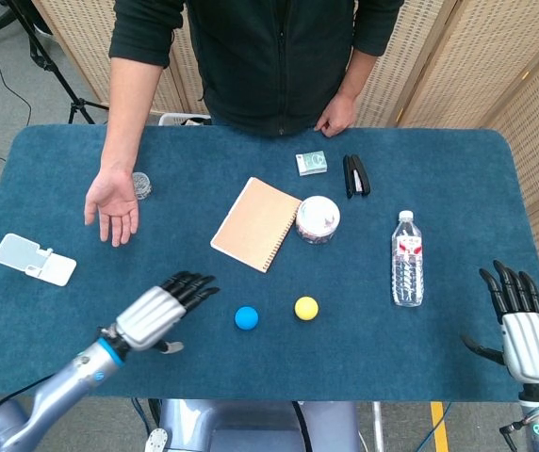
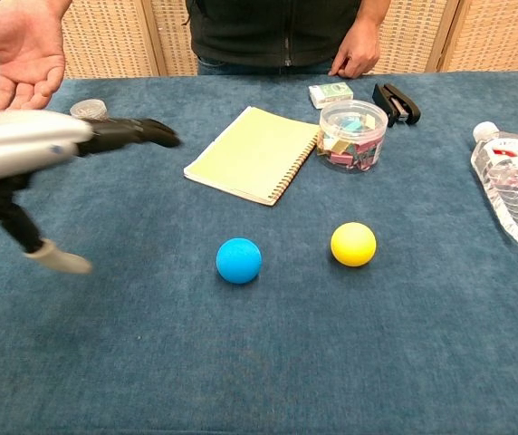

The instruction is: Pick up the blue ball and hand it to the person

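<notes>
Now L hand (image 1: 161, 311) spread, holding nothing, just left of blue ball (image 1: 246, 318) on tabletop (image 1: 420, 141); R hand (image 1: 524, 330) spread, holding nothing, at tabletop edge; person's palm (image 1: 112, 202) up.

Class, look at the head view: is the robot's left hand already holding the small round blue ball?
No. The left hand hovers open beside the blue ball, which lies alone on the cloth.

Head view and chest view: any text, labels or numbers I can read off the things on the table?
None is legible.
Bottle: red and white label, print too small to read.
Small box: green and white printing, blurred.
Tub, notebook, stapler, blue ball: no text visible.
</notes>
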Tool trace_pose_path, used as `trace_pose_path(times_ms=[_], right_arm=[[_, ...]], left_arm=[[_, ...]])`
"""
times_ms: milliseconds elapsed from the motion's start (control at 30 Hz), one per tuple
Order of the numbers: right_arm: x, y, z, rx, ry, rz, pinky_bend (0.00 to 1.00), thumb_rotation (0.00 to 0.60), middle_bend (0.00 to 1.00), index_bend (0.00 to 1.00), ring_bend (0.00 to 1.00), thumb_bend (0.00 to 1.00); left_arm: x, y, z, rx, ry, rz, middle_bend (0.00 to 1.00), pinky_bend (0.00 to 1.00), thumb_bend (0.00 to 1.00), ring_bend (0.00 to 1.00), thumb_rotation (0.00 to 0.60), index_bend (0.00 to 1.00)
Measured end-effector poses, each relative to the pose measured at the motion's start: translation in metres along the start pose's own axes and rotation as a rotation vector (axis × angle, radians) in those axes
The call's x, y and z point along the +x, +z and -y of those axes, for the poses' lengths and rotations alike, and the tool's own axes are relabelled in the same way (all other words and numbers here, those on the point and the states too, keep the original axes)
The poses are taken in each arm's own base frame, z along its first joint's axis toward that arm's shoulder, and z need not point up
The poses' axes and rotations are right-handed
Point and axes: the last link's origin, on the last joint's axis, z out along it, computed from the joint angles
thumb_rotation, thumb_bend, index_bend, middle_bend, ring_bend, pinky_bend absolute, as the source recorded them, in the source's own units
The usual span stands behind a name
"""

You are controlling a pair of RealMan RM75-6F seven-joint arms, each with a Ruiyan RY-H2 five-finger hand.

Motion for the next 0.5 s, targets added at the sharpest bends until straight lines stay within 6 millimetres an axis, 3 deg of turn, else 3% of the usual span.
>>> trace_pose_path(times_ms=[167,500], right_arm=[[-0.001,0.001,-0.001,-0.003,0.0,0.004,0.0,0.6,0.0,0.0,0.0,0.0],[-0.002,0.002,-0.003,-0.013,0.005,0.017,0.0,0.6,0.0,0.0,0.0,0.0]], left_arm=[[-0.017,0.038,-0.022,-0.019,0.016,0.019,0.17,0.27,0.0,0.11,0.6,0.2],[-0.051,0.086,-0.047,0.024,0.049,0.064,0.18,0.3,0.0,0.14,0.6,0.29]])
